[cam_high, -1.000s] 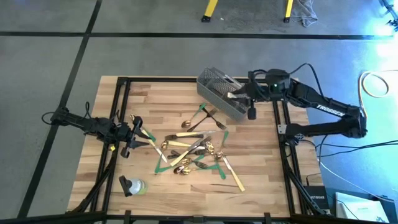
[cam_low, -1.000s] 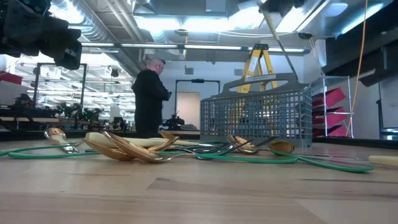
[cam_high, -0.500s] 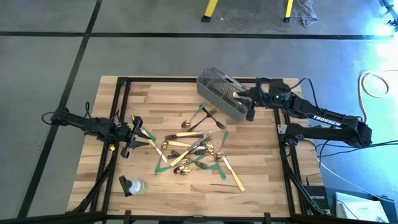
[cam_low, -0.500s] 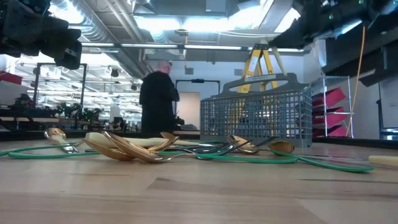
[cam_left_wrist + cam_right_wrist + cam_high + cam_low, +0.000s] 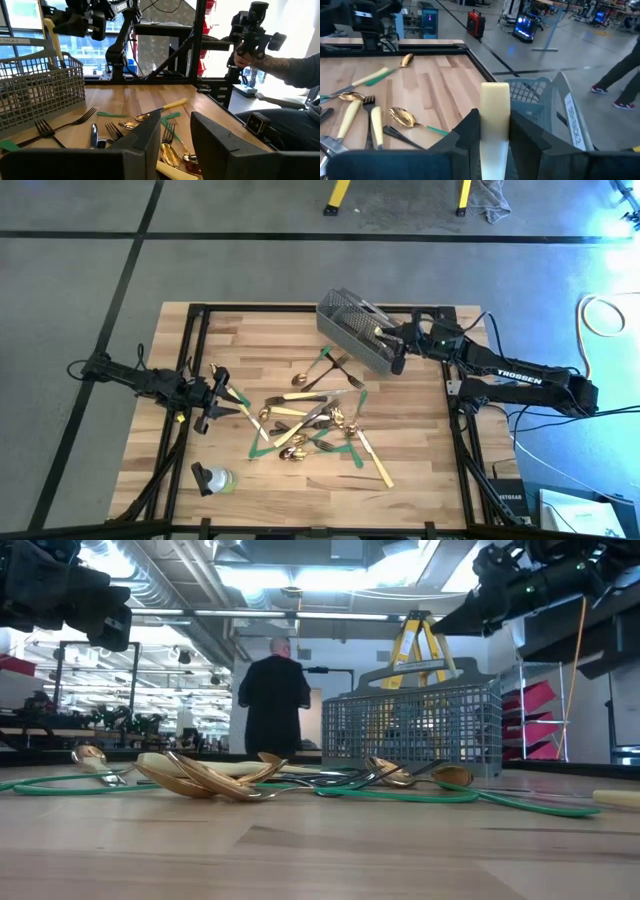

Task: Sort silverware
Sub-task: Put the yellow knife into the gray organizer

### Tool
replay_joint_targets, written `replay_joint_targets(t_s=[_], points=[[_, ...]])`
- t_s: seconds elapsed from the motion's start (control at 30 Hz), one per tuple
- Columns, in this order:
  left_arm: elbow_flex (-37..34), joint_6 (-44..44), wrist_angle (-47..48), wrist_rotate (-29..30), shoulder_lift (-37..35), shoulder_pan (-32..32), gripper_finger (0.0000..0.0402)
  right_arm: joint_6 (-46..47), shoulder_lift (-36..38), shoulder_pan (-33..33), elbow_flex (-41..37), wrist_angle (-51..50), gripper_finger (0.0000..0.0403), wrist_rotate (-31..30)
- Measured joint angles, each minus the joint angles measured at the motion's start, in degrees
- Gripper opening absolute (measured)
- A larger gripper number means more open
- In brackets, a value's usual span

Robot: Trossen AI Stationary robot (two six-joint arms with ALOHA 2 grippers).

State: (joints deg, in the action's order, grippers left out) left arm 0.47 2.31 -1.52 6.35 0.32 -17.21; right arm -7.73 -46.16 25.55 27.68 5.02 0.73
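Left gripper point(image 5: 213, 398) waits w/ fingers apart at table's point(image 5: 240, 340) left edge. Silverware point(image 5: 315, 423) lies scattered mid-table, some with green handles. Right gripper point(image 5: 396, 350) is clamped on cream-handled knife point(image 5: 494, 120), over the grey mesh basket point(image 5: 352, 327) at the far right.
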Motion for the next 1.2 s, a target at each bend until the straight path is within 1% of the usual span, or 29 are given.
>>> replay_joint_targets(t_s=[0.07, 0.13, 0.3, 0.37, 0.5, 0.6, 0.67, 0.8, 0.9, 0.97, 1.03, 1.1, 1.2], points=[[0.00, 0.00, 0.00, 0.00, -0.02, 0.00, 0.0092, 1.26, -0.01, -0.01, 0.00, 0.09, 0.0072, -1.61], [0.00, 0.00, 0.00, 0.00, 0.00, 0.00, 0.0092, 1.49, -0.01, -0.01, 0.00, 0.26, 0.0083, -1.77], [-0.01, 0.02, 0.00, 0.00, -0.01, -0.01, 0.0092, 2.36, 0.13, -0.03, 0.82, 0.99, 0.0129, -1.72], [0.00, 0.02, 0.00, 0.00, 0.00, -0.02, 0.0092, 2.21, 0.58, -0.08, 1.63, 0.83, 0.0142, -1.70], [0.00, 0.04, 0.00, 0.00, 0.00, -0.02, 0.0092, 2.02, 1.27, -0.08, 4.73, -1.03, 0.0150, -1.65], [0.00, 0.04, 0.00, 0.00, -0.02, -0.02, 0.0092, 2.19, 1.52, -0.36, 8.06, -3.63, 0.0151, 1.17], [0.00, 0.02, 0.02, 0.00, 0.00, -0.02, 0.0092, 2.78, 1.49, -2.13, 10.52, -6.13, 0.0151, 2.28], [0.00, -0.82, 0.02, 0.00, -0.01, -0.01, 0.0092, 2.10, 0.13, -9.34, 15.72, -15.20, 0.0151, 1.09], [0.00, -0.83, 0.00, 0.10, -0.02, -0.02, 0.0092, 1.58, -1.93, -17.42, 19.17, -22.02, 0.0152, -3.55], [0.00, -0.83, 0.00, 0.18, 0.00, -0.02, 0.0092, 2.90, -3.99, -23.29, 20.80, -26.27, 0.0152, -7.45], [0.00, -0.83, 0.00, 0.20, -0.02, 0.00, 0.0092, 6.81, -6.64, -28.80, 22.16, -30.76, 0.0152, -11.02], [0.00, -0.83, -0.02, 0.20, 0.00, 0.00, 0.0092, 13.69, -10.03, -33.74, 23.05, -33.98, 0.0152, -14.49], [-0.01, -0.83, -0.04, 0.23, -0.02, -0.01, 0.0092, 23.64, -16.75, -41.46, 23.86, -36.66, 0.0152, -14.81]])
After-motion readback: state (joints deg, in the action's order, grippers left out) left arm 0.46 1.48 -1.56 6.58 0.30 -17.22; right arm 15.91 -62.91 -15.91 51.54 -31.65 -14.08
